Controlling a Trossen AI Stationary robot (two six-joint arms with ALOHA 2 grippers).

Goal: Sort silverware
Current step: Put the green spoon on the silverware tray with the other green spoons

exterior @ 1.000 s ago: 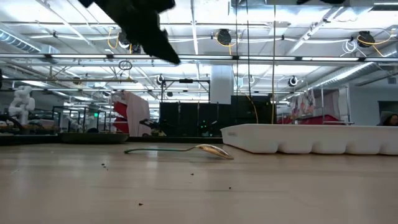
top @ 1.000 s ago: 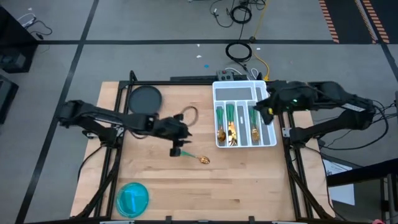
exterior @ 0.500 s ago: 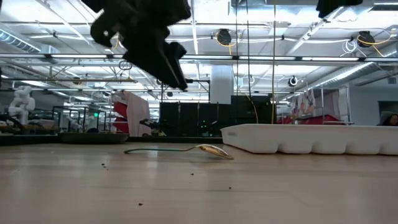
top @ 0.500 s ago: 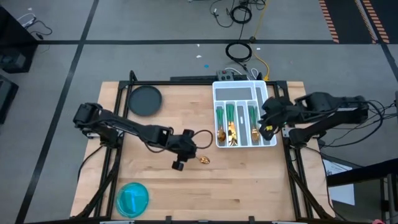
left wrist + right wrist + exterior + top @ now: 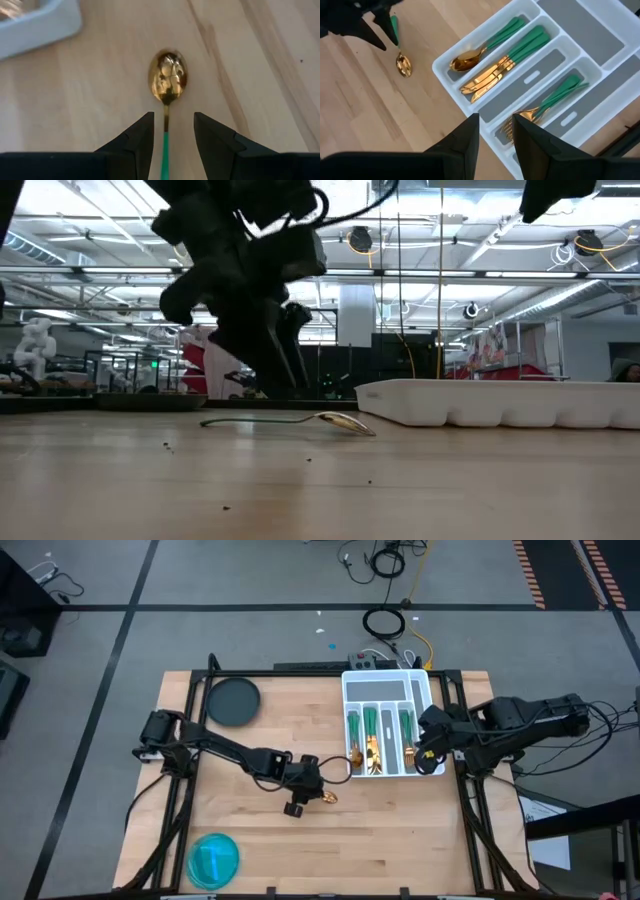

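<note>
One spoon [image 5: 168, 77] with a gold bowl and a teal handle lies on the wooden table [image 5: 400, 830], also visible in the low view [image 5: 335, 421]. My left gripper [image 5: 172, 130] is open low over it, one finger on each side of the handle just behind the bowl, not touching. From above, the left gripper [image 5: 312, 785] covers the handle and only the bowl [image 5: 328, 797] shows. More silverware [image 5: 495, 70] lies in the white tray [image 5: 395, 690]: spoons, knives, forks. My right gripper [image 5: 495, 132] hangs open above the tray's near right corner [image 5: 428, 748].
A dark round plate [image 5: 232, 700] sits at the table's far left and a blue bowl [image 5: 214, 858] at the near left corner. The tray [image 5: 500, 402] stands just right of the spoon. Bare wood stretches along the near edge.
My left gripper has come down and toward the table's near edge, from well above the table to just over the spoon's handle, tipping steeper. My right gripper has moved toward the near edge along the tray's right side and sunk a little. The spoon has not moved.
</note>
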